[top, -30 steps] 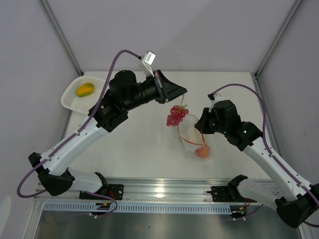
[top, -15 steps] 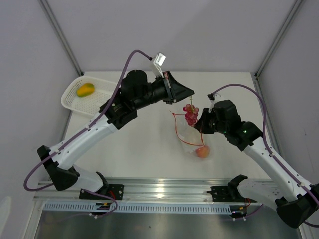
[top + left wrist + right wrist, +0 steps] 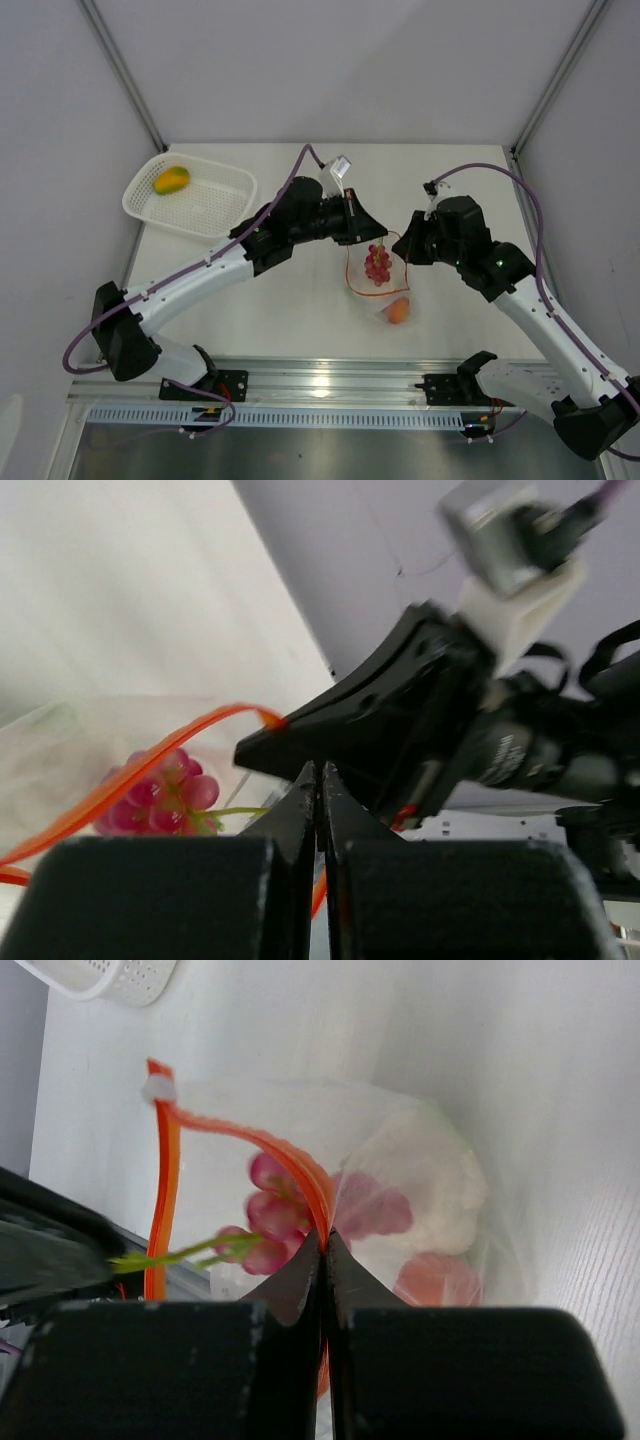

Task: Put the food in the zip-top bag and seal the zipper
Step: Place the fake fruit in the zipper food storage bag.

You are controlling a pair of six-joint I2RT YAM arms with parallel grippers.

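The clear zip-top bag [image 3: 388,296] stands on the table with its red-orange zipper [image 3: 352,272] held open in a loop. My right gripper [image 3: 405,256] is shut on the zipper strip [image 3: 312,1188] at the mouth's right side. My left gripper [image 3: 371,238] is shut on the green stem [image 3: 238,811] of the red grape bunch [image 3: 377,264], which hangs inside the bag's mouth; the bunch also shows in the left wrist view [image 3: 160,792] and the right wrist view [image 3: 272,1212]. A red-orange round fruit [image 3: 398,312] and a white piece [image 3: 432,1172] lie in the bag. The yellow-orange mango [image 3: 171,180] lies in the basket.
The white mesh basket [image 3: 215,200] stands at the back left, and its corner shows in the right wrist view [image 3: 110,975]. The metal rail [image 3: 330,385] with both arm bases runs along the near edge. Frame posts stand at the back corners.
My left arm has carried the grape bunch right and down, from beside the bag into its open mouth. My right gripper has kept hold of the zipper, shifting slightly; the bag now stands more upright.
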